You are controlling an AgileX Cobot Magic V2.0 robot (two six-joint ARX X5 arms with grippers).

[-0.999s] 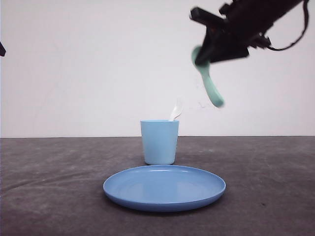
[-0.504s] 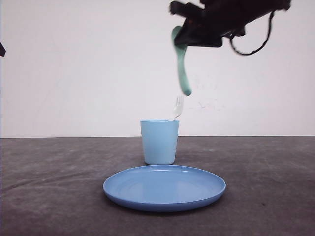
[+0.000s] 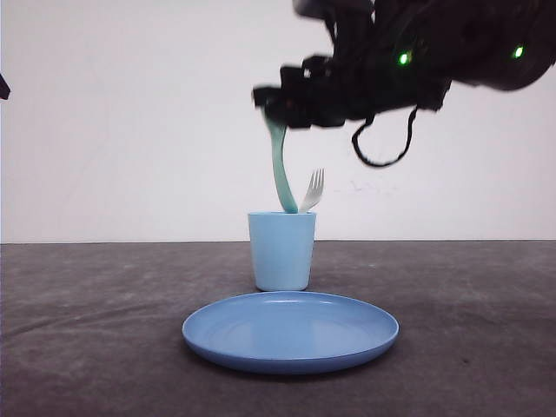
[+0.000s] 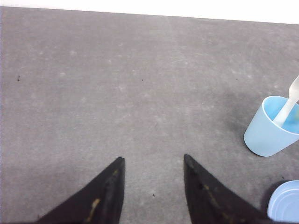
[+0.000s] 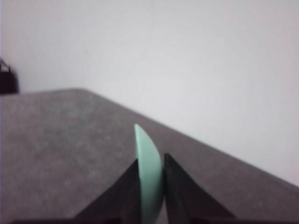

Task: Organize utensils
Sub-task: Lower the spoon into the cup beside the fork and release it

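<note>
Table (image 3: 87,347): dark grey, textured, in front of a plain white wall (image 3: 130,113); no writing or label can be read on anything.

Right arm (image 3: 434,52): black, with two green lights, reaching in from the upper right above the cup.

Plate (image 3: 290,331): round, blue, nearest the camera, just in front of the cup.

Cup (image 3: 281,250): light blue, upright behind the plate.

Right gripper (image 5: 152,186): fingers pinched on the spoon's bowl.

Left gripper (image 4: 153,163): jaws apart over bare table, holding nothing, well off from the cup.

Spoon (image 3: 280,169): mint green, hanging nearly upright, handle tip at the cup's rim.

Fork (image 3: 311,191): white, standing in the cup, tines up, leaning on the right of the rim.
</note>
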